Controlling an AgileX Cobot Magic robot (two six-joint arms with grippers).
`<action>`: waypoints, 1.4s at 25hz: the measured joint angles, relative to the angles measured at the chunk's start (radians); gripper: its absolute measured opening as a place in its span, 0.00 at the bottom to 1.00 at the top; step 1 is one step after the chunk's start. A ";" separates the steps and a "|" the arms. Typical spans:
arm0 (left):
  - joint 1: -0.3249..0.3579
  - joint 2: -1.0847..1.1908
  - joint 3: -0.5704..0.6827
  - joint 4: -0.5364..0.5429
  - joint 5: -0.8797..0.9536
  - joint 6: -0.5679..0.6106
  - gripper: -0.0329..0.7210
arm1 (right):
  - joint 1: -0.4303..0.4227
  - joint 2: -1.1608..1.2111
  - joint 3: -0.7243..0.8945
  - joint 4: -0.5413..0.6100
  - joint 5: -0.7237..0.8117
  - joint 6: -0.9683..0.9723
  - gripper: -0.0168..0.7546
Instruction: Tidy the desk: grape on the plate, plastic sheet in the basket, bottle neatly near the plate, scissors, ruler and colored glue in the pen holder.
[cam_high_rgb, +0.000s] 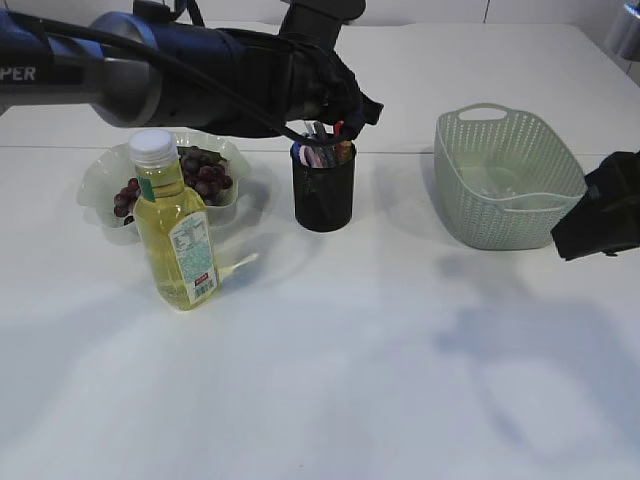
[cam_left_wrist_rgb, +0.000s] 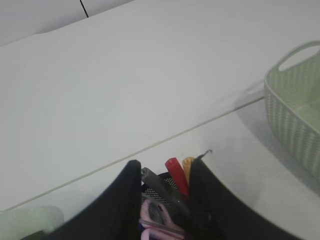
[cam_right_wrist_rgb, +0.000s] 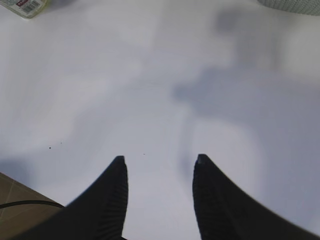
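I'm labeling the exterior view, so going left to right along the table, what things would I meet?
Plate of grapes → bottle, standing in front of the plate → pen holder → basket.

Bright, even light falls from above onto the white bench (cam_high_rgb: 330, 380), leaving soft grey shadows in front of the basket (cam_high_rgb: 505, 180) and to its left. The bottle (cam_high_rgb: 176, 225) throws a pale glint. Close-up jaws look blurred in both wrist views.
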 joint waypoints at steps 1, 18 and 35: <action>-0.001 -0.002 0.000 -0.012 -0.004 0.018 0.37 | 0.000 0.000 0.000 0.000 0.000 0.000 0.47; -0.024 -0.124 0.000 -0.145 -0.394 0.208 0.37 | 0.000 0.000 0.000 0.000 0.031 0.002 0.47; 0.033 -0.179 0.000 -0.152 -0.522 0.207 0.33 | 0.000 0.000 0.000 0.000 0.031 0.026 0.47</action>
